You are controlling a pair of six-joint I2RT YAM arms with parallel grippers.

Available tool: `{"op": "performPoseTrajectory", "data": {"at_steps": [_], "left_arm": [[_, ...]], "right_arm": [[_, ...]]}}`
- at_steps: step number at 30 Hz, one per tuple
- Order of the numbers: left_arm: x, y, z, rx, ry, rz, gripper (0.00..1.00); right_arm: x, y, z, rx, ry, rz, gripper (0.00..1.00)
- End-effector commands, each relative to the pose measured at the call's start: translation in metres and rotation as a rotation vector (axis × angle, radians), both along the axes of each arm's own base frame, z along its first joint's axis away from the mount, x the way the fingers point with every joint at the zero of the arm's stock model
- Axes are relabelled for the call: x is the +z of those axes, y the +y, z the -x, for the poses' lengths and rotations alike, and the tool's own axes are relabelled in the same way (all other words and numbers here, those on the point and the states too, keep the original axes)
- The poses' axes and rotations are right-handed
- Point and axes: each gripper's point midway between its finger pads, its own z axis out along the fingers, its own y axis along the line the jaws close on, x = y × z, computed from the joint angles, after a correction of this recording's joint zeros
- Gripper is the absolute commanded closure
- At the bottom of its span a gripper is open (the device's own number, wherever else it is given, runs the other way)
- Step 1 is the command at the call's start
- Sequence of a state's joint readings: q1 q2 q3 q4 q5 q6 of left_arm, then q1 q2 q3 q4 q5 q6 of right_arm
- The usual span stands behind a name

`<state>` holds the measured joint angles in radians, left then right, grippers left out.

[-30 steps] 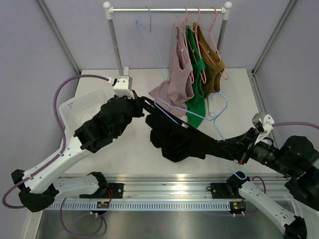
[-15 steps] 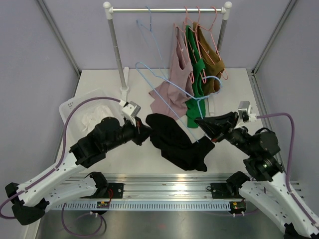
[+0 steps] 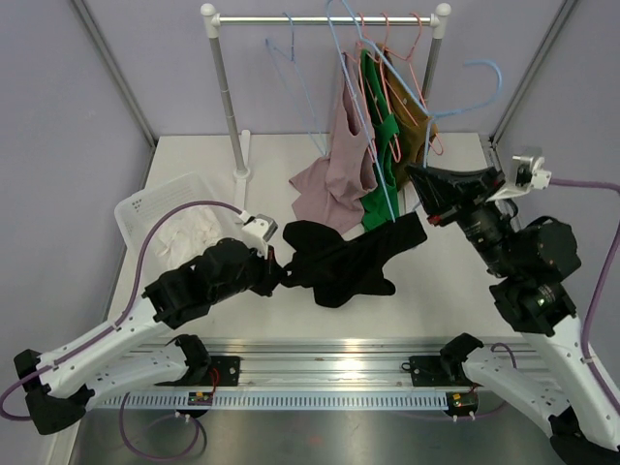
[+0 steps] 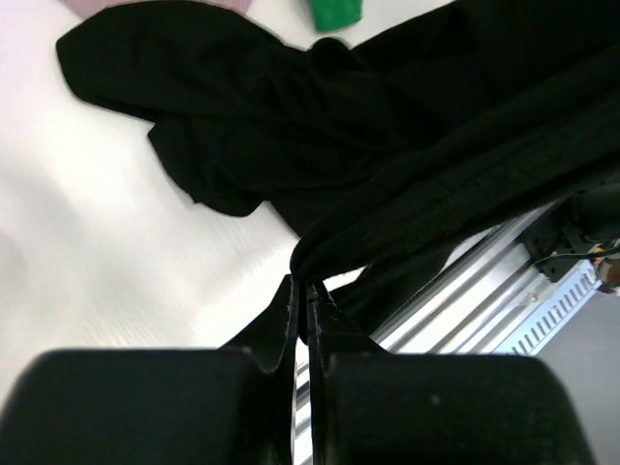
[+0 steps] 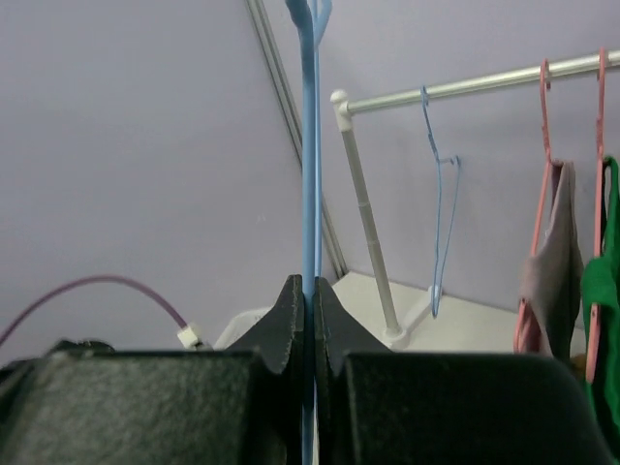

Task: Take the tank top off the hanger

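Note:
The black tank top [image 3: 339, 263] lies on the table, stretched from my left gripper [image 3: 281, 268] up toward the lower end of the light blue hanger [image 3: 373, 145]. One end of it still seems to be draped at the hanger's bottom; I cannot tell if it is caught there. My left gripper [image 4: 305, 288] is shut on a fold of the black tank top [image 4: 291, 126]. My right gripper [image 3: 418, 186] is raised above the table and shut on the blue hanger's wire [image 5: 310, 145], which runs between its fingertips [image 5: 310, 287].
A clothes rail [image 3: 325, 19] at the back holds pink [image 3: 339, 165], green [image 3: 385, 145] and brown [image 3: 412, 131] tank tops on pink hangers, plus an empty blue hanger [image 3: 295, 68]. A white basket [image 3: 165, 218] stands at the left. The rail's post [image 3: 228, 97] stands behind it.
My right arm has swung up and back to the right, lifting the blue hanger high. The black tank top is pulled out longer between the hanger and my left gripper, which stayed shut on it.

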<state>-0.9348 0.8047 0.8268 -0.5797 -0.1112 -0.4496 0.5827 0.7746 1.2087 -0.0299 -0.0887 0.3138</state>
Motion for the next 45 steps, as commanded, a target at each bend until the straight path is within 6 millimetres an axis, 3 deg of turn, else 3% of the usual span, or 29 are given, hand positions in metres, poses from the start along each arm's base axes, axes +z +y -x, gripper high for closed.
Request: {"op": "performPoseTrajectory", "data": {"at_steps": [1, 2, 3, 5, 7, 8, 10, 13, 19, 20, 21, 22, 23, 24, 25, 26, 27, 29, 30, 31, 32, 33, 36, 37, 39, 41, 42, 43, 45], "left_arm": [[0.026, -0.006, 0.000, -0.021, -0.050, 0.065, 1.00], [0.029, -0.012, 0.007, -0.066, -0.042, 0.096, 1.00], [0.032, -0.016, 0.010, -0.083, -0.041, 0.120, 1.00], [0.041, -0.027, 0.017, -0.139, -0.036, 0.183, 1.00], [0.046, -0.039, 0.025, -0.201, -0.023, 0.233, 1.00], [0.045, -0.044, 0.028, -0.226, -0.014, 0.241, 1.00], [0.041, -0.053, 0.032, -0.260, 0.007, 0.249, 1.00], [0.026, -0.056, 0.027, -0.222, 0.026, 0.189, 1.00], [-0.007, -0.035, 0.015, -0.092, 0.040, 0.027, 1.00], [-0.012, -0.031, 0.012, -0.068, 0.045, -0.002, 1.00], [-0.017, -0.023, 0.011, -0.045, 0.057, -0.045, 0.94], [-0.019, -0.016, 0.006, -0.003, 0.050, -0.071, 0.85], [-0.020, -0.013, 0.005, 0.010, 0.052, -0.086, 0.79], [-0.018, -0.010, 0.006, 0.013, 0.050, -0.098, 0.66], [-0.016, -0.007, 0.005, 0.027, 0.042, -0.105, 0.57], [-0.009, -0.005, 0.005, 0.031, 0.029, -0.094, 0.48], [-0.008, 0.000, 0.006, 0.031, 0.027, -0.110, 0.43], [0.008, 0.009, 0.004, 0.058, -0.009, -0.108, 0.31], [0.010, 0.019, 0.006, 0.071, -0.012, -0.129, 0.27], [0.017, 0.027, 0.003, 0.095, -0.037, -0.145, 0.11], [0.027, 0.033, 0.002, 0.108, -0.056, -0.141, 0.01], [0.032, 0.043, 0.004, 0.119, -0.070, -0.150, 0.01], [0.045, 0.062, 0.002, 0.138, -0.146, -0.166, 0.01], [0.047, 0.066, 0.001, 0.154, -0.165, -0.159, 0.01], [0.046, 0.067, 0.000, 0.161, -0.184, -0.134, 0.01], [0.045, 0.066, 0.003, 0.150, -0.190, -0.099, 0.01], [0.043, 0.067, 0.003, 0.153, -0.185, -0.101, 0.01], [0.044, 0.069, 0.003, 0.168, -0.186, -0.100, 0.01], [0.044, 0.072, 0.002, 0.179, -0.188, -0.107, 0.01]], "right_arm": [[-0.032, 0.001, -0.006, -0.016, -0.041, -0.035, 1.00], [0.004, -0.007, 0.019, 0.028, -0.234, -0.169, 1.00], [-0.023, 0.007, 0.018, 0.090, -0.238, -0.152, 1.00], [-0.013, 0.010, 0.031, 0.147, -0.350, -0.205, 1.00], [-0.026, 0.014, 0.032, 0.174, -0.388, -0.226, 1.00], [-0.016, 0.010, 0.040, 0.186, -0.471, -0.286, 1.00], [-0.021, 0.014, 0.042, 0.213, -0.504, -0.302, 1.00], [-0.012, 0.025, 0.040, 0.214, -0.556, -0.217, 1.00], [-0.016, 0.010, 0.005, -0.041, -0.499, -0.017, 1.00], [-0.037, 0.012, -0.009, -0.061, -0.393, 0.069, 1.00], [-0.021, 0.002, -0.009, -0.106, -0.359, 0.086, 1.00], [-0.025, -0.001, -0.015, -0.121, -0.290, 0.119, 1.00], [-0.061, -0.003, -0.036, -0.163, -0.079, 0.204, 1.00], [-0.037, -0.015, -0.033, -0.193, -0.010, 0.150, 1.00], [-0.044, -0.017, -0.036, -0.208, 0.069, 0.176, 1.00], [-0.073, -0.014, -0.044, -0.208, 0.189, 0.267, 1.00], [-0.061, -0.015, -0.041, -0.202, 0.199, 0.254, 1.00], [-0.074, -0.014, -0.046, -0.212, 0.258, 0.281, 1.00], [-0.067, -0.016, -0.046, -0.219, 0.264, 0.278, 1.00], [-0.068, -0.016, -0.049, -0.228, 0.281, 0.291, 1.00], [-0.087, -0.016, -0.059, -0.254, 0.358, 0.349, 1.00], [-0.075, -0.016, -0.060, -0.260, 0.353, 0.351, 1.00], [-0.081, -0.011, -0.078, -0.291, 0.403, 0.403, 1.00], [-0.092, -0.006, -0.089, -0.301, 0.443, 0.437, 1.00], [-0.081, -0.006, -0.099, -0.330, 0.440, 0.442, 1.00], [-0.091, 0.003, -0.118, -0.344, 0.466, 0.485, 1.00], [-0.081, 0.005, -0.124, -0.357, 0.449, 0.481, 1.00], [-0.092, 0.015, -0.140, -0.354, 0.468, 0.517, 1.00], [-0.077, 0.024, -0.153, -0.349, 0.435, 0.520, 1.00]]}}
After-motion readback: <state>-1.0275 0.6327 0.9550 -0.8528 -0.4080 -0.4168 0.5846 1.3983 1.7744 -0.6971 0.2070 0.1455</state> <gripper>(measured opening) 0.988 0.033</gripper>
